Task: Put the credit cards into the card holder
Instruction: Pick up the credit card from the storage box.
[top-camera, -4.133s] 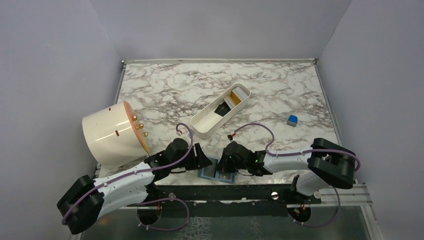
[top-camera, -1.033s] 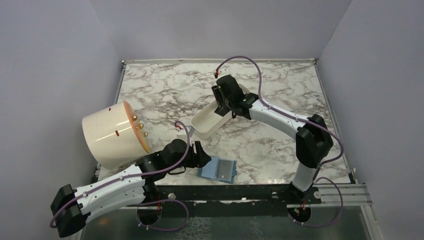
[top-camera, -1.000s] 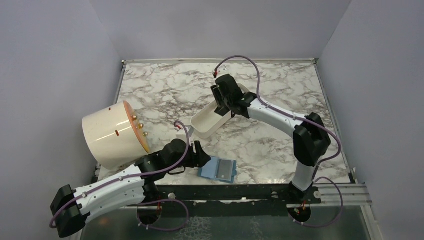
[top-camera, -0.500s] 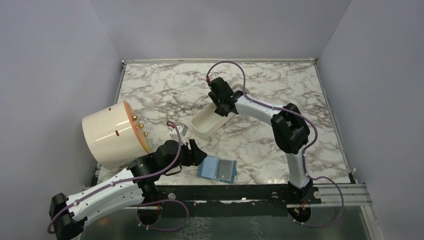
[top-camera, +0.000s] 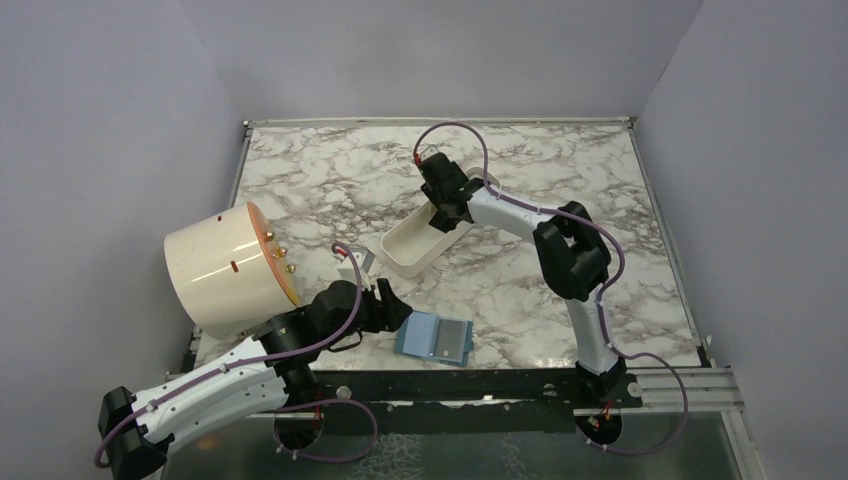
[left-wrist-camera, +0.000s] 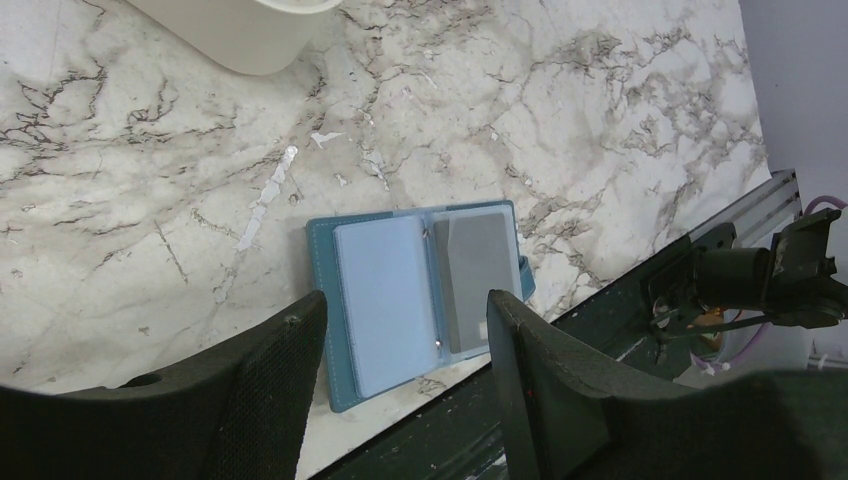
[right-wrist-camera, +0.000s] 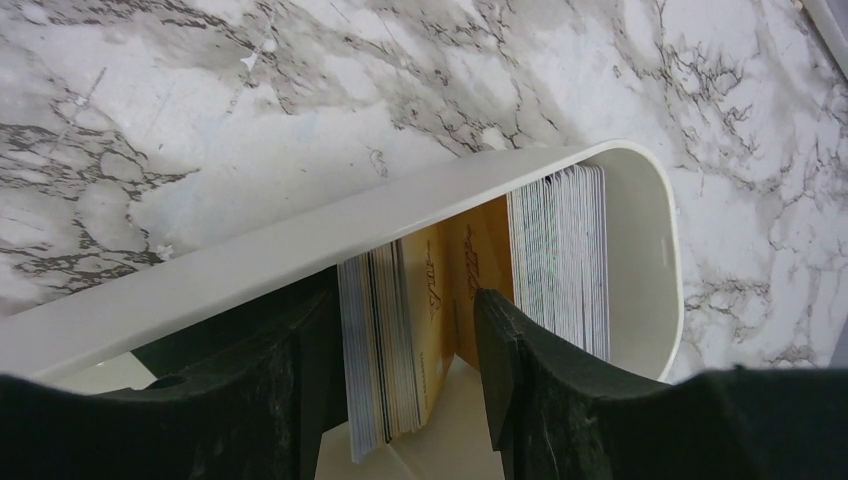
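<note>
At your far left a large cream plastic drum (top-camera: 226, 268) lies on its side on the marble-patterned tabletop (top-camera: 330, 180), its flat end with small brass studs turned toward the middle.

Just right of it your left gripper (left-wrist-camera: 402, 392) hangs above the near edge of the table. Its fingers (left-wrist-camera: 272, 395) are released, spread wide with nothing between them. Directly below, framed by those fingers, the small teal-blue folding card holder (left-wrist-camera: 420, 288) lies spread open and flat on the marble, close to the table's near edge. Its left page shows a pale blue pocket, and a grey card (left-wrist-camera: 478, 280) sits in the right-hand pocket.

Further right and farther back stands the long white oblong plastic tray (top-camera: 412, 245), set at a slant. Your right gripper (right-wrist-camera: 400, 300) reaches down into its far end, fingers (right-wrist-camera: 500, 370) parted on either side of a bundle. There the credit cards (right-wrist-camera: 385, 345) stand on edge, gold and pale ones in the nearer bundle, with a second white stack (right-wrist-camera: 560, 255) against the rounded end wall. You can't tell from here whether the pads touch the bundle
</note>
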